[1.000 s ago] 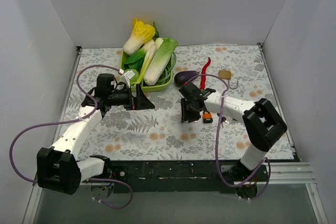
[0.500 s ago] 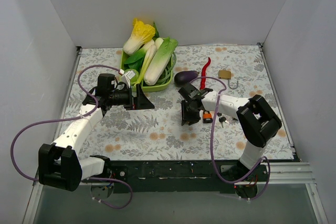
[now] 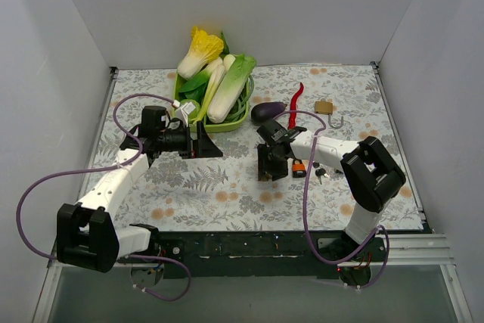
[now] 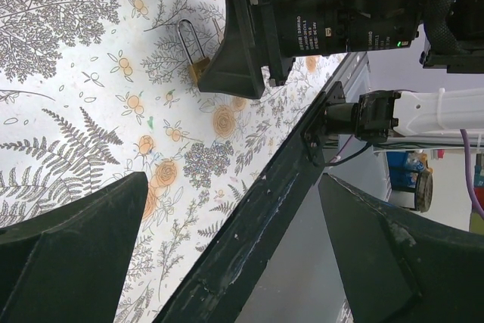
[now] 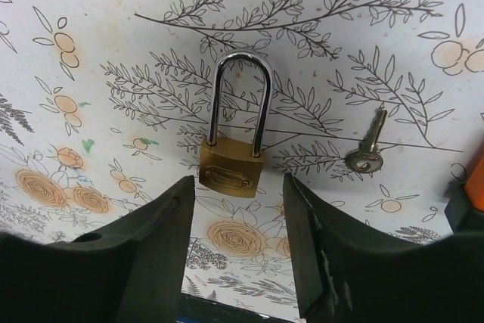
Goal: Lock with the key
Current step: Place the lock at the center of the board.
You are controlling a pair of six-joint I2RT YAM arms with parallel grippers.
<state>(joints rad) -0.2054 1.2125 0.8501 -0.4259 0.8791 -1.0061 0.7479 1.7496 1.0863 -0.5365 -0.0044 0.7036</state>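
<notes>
Beneath parted right gripper [image 5: 236, 191], brass padlock [image 5: 232, 168], key [image 5: 367, 149] just beside

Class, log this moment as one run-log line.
right claw: open over padlock | key: beside padlock, untouched | left claw: open, empty

1. Padlock [image 5: 231, 170]: brass body and bright steel shackle, lying flat on the flower-printed worktop [image 5: 91, 58] (both shackle legs reach the body).
2. Key [image 5: 367, 150]: small and silver, near the padlock's right side but apart from it.
3. Right pincer [image 5: 238, 185]: dark fingers [image 5: 136, 262] parted, flanking the padlock body without touching it.
4. Orange object [image 5: 476, 179]: cut off by the right edge.
</notes>
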